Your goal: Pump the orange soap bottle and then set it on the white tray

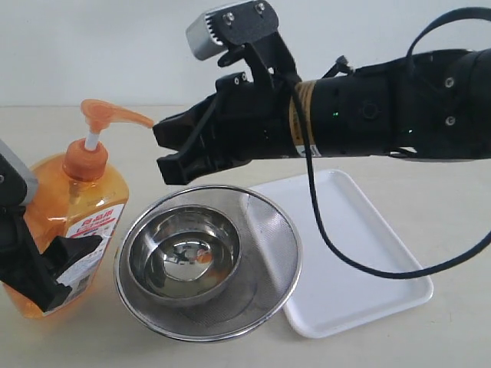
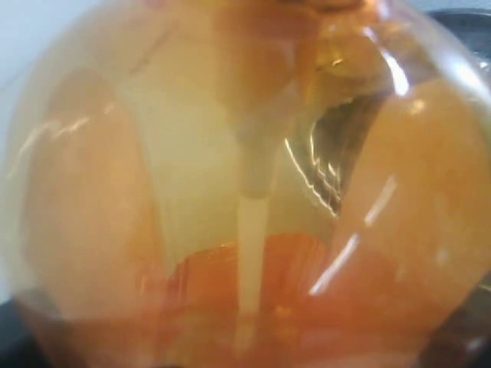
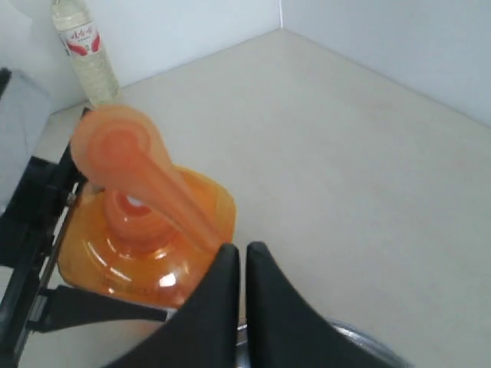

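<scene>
Holding the orange soap bottle (image 1: 77,207) tilted at far left, top leaning right, left gripper (image 1: 65,272) clamped round its lower body. Pump nozzle (image 1: 123,115) aimed right, at the right gripper (image 1: 161,151), fingers pressed together by the spout tip. White tray (image 1: 368,253) just beside the strainer bowl (image 1: 268,230).

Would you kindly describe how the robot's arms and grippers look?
Both are black. The right arm is a thick cylinder with a brass-coloured band at the wrist and a black cable looping below it. A silver-grey camera housing sits on a black bracket above. The right gripper has smooth, tapered black fingers; the left gripper looks blockier, with a grey panel behind.
</scene>
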Motion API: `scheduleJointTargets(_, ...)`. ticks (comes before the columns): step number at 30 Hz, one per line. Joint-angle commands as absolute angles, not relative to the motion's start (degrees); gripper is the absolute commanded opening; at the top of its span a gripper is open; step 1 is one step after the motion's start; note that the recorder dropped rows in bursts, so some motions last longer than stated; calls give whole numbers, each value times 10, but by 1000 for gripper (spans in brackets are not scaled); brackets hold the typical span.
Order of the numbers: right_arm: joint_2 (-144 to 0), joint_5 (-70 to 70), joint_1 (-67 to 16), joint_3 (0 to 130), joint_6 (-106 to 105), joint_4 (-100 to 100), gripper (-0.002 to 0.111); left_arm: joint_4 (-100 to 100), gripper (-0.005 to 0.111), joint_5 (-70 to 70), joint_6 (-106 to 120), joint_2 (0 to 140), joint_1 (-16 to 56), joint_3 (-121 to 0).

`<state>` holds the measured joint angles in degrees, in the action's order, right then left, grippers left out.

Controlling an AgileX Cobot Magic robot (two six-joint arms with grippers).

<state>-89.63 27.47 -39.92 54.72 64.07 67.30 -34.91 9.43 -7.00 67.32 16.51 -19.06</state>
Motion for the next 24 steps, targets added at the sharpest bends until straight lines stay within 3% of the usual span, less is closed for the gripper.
scheduleJointTargets(1, -852, 218, -399, 559, 553, 600, 0, -352, 5, 120, -64, 671, 167, -194)
scheduleJointTargets(14, -916, 278, -399, 597, 541, 599, 0, -352, 5, 120, -64, 671, 167, -194)
scheduleJointTargets(24, -919, 294, -399, 597, 667, 719, 0, -352, 5, 121, -64, 671, 167, -194)
